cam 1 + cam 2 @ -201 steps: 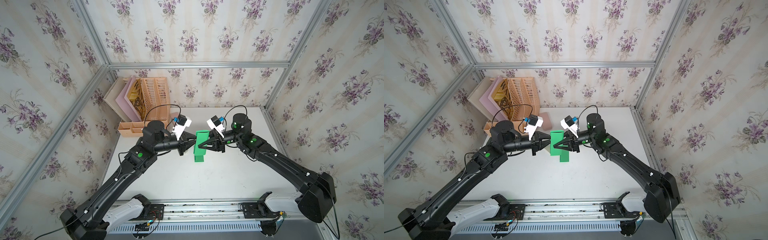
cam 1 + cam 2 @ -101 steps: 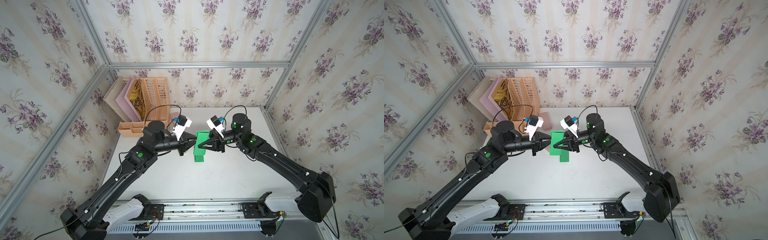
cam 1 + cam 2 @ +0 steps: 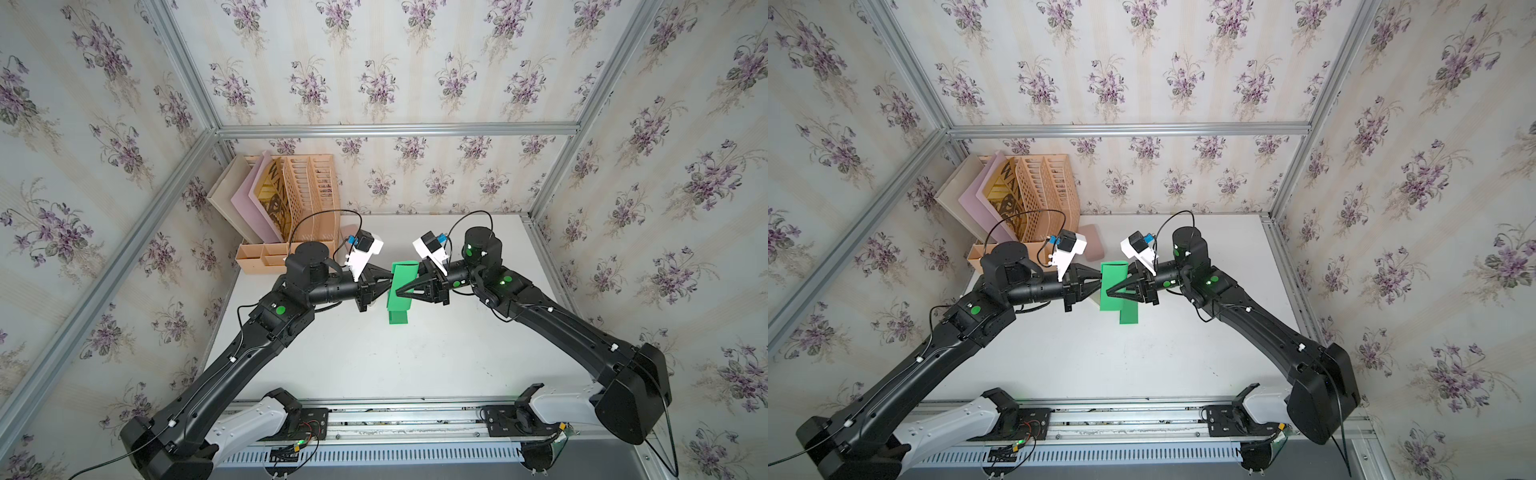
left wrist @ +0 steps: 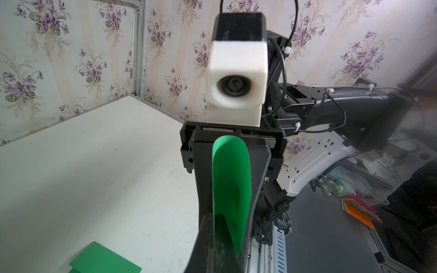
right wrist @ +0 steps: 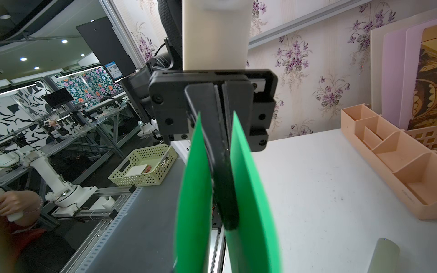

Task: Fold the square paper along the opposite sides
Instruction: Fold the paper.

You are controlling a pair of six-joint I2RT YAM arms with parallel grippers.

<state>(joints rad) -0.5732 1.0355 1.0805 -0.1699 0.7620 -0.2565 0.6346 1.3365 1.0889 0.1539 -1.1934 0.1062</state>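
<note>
The green square paper (image 3: 402, 274) (image 3: 1113, 274) hangs above the white table (image 3: 415, 357), bent into a narrow loop with two upright flaps (image 5: 250, 189). My right gripper (image 3: 397, 293) (image 3: 1108, 293) is part open around the loop from outside, its fingers (image 4: 203, 177) flanking the green. From the opposite side my left gripper (image 3: 390, 283) (image 5: 228, 224) is shut on the green paper. Another flat green sheet (image 3: 398, 316) (image 4: 104, 258) lies on the table just below.
A peach desk organiser (image 3: 291, 208) (image 5: 390, 153) holding boards stands at the back left corner. A pinkish pad (image 3: 1093, 245) lies beside it. A pale cylinder (image 5: 384, 256) shows low in the right wrist view. The rail (image 3: 395, 419) runs along the table's front.
</note>
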